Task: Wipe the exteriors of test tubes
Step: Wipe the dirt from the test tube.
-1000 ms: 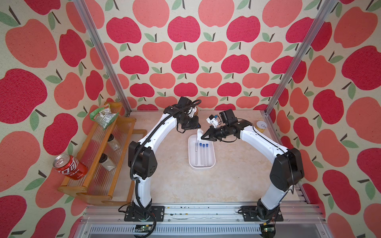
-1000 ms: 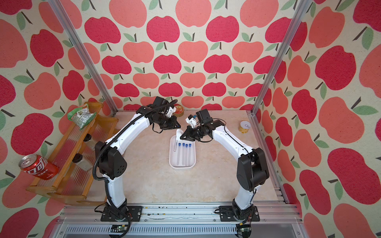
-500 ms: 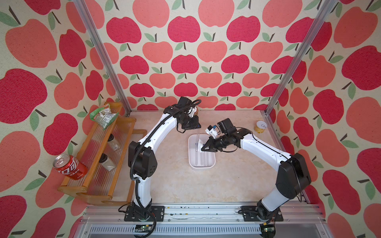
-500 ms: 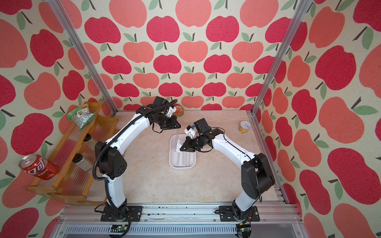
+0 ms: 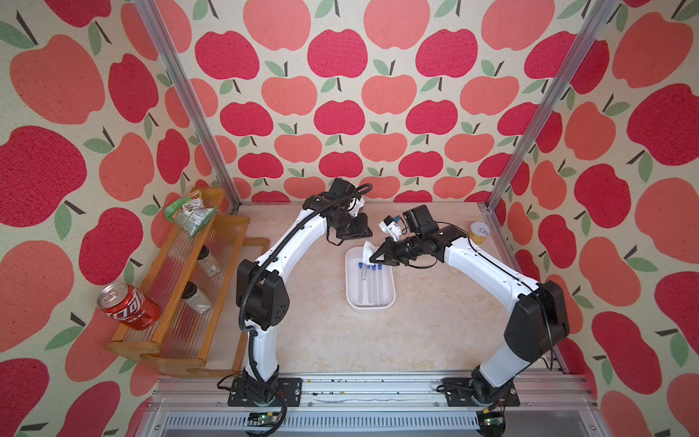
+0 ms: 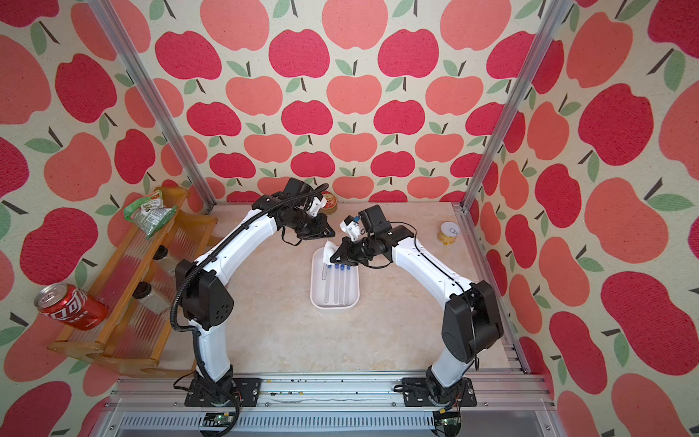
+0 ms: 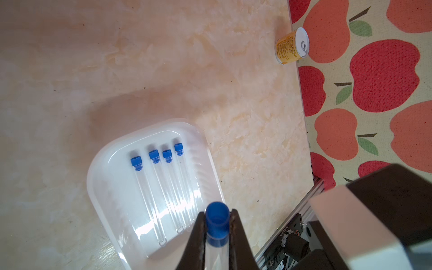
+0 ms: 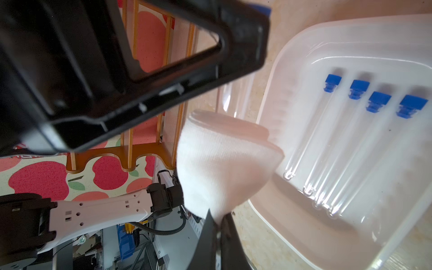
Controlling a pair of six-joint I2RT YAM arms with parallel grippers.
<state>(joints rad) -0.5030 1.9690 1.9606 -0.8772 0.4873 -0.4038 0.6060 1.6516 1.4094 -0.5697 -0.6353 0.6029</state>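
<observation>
1. We find the left gripper (image 7: 217, 218) beyond the far end of the white tray (image 5: 370, 307), its jaws pinching one test tube (image 7: 217, 225) just below the blue cap.
2. The right gripper (image 8: 217, 218) reaches in from the opposite side; its jaws are pressed together on a corner of a folded white cloth (image 8: 222, 163).
3. In both top views the cloth (image 5: 367, 249) stands over the far rim of the tray, between the two grippers. We cannot tell whether it touches the held tube.
4. Four more test tubes (image 7: 167, 194) lie side by side in the tray, caps toward the far end, apart from both grippers.
5. Surroundings:
   - a yellow can (image 5: 479, 231) in the far corner on the right arm's side, well apart from the tray;
   - a second can (image 6: 328, 198) against the back wall, just behind the left arm's wrist;
   - a wooden rack (image 5: 159, 357) along the left arm's side wall, carrying two jars (image 5: 208, 261), a green packet (image 5: 189, 213) and a red soda can (image 5: 126, 306).
6. In the right wrist view the left gripper's black body sits close above the cloth.
7. The table (image 5: 416, 333) lies bare between the tray and the front rail (image 5: 359, 389).
</observation>
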